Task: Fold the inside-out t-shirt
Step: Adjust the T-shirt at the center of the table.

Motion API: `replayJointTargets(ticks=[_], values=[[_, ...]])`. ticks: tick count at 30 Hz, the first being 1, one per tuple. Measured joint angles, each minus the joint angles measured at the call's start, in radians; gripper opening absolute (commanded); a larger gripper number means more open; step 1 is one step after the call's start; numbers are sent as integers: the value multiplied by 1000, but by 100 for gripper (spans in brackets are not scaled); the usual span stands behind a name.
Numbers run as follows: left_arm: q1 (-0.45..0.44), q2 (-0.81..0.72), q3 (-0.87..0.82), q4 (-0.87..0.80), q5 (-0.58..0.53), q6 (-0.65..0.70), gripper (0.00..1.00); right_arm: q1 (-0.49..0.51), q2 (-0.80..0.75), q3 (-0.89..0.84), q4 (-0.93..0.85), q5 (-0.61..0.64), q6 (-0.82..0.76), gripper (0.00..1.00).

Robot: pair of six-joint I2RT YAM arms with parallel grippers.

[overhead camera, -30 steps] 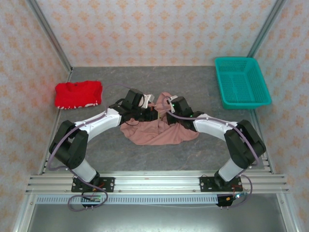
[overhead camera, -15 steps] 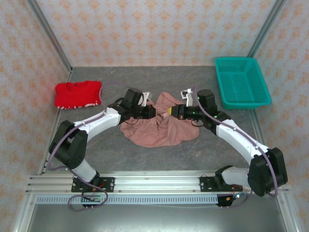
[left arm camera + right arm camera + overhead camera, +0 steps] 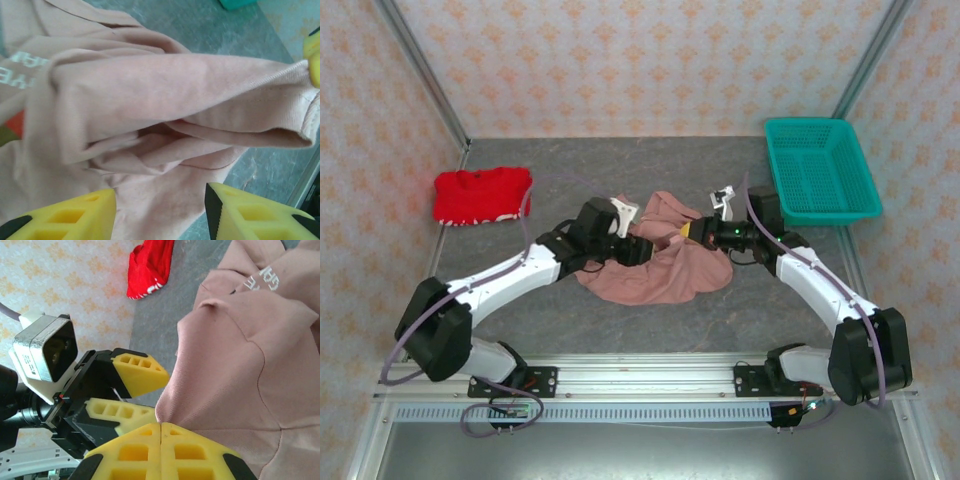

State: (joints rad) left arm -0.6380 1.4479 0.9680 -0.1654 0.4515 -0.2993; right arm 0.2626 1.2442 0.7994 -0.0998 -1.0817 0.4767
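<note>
Bench [image 3: 650, 170] of grey stone-look surface carries the crumpled dusty salmon-pink cotton t-shirt [image 3: 655, 270] at its middle. The shirt looks light and limp and is likely to sag, so it is best taken at a hem or shoulder seam. Teal plastic mesh basket [image 3: 820, 175] at far right and bright red garment with white trim [image 3: 480, 195] at far left lie well apart, obstructing nothing. Right jaws pinch shut on a raised fold of the shirt; left jaws stand parted, holding nothing.

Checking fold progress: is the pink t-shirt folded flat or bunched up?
Bunched: the t-shirt lies crumpled in loose folds, one edge pinched by the right gripper.
</note>
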Motion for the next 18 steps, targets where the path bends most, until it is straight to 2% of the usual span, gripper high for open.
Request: replayJointTargets(ticks=[2, 9, 11, 14, 15, 18], values=[[-8, 56, 27, 0, -10, 10, 44, -5, 0, 1, -23, 0, -8, 0], [-8, 255, 163, -8, -66, 13, 43, -8, 0, 1, -51, 0, -23, 0], [-8, 315, 220, -2, -68, 8, 35, -8, -2, 1, -49, 1, -24, 0], [-7, 395, 291, 13, -62, -10, 6, -8, -13, -2, -41, 5, -24, 0], [-7, 412, 302, 25, -51, -18, 0, -10, -19, -3, -41, 9, -26, 0], [10, 406, 285, 67, 27, -44, 0, -26, -37, -4, -53, 29, -46, 0]])
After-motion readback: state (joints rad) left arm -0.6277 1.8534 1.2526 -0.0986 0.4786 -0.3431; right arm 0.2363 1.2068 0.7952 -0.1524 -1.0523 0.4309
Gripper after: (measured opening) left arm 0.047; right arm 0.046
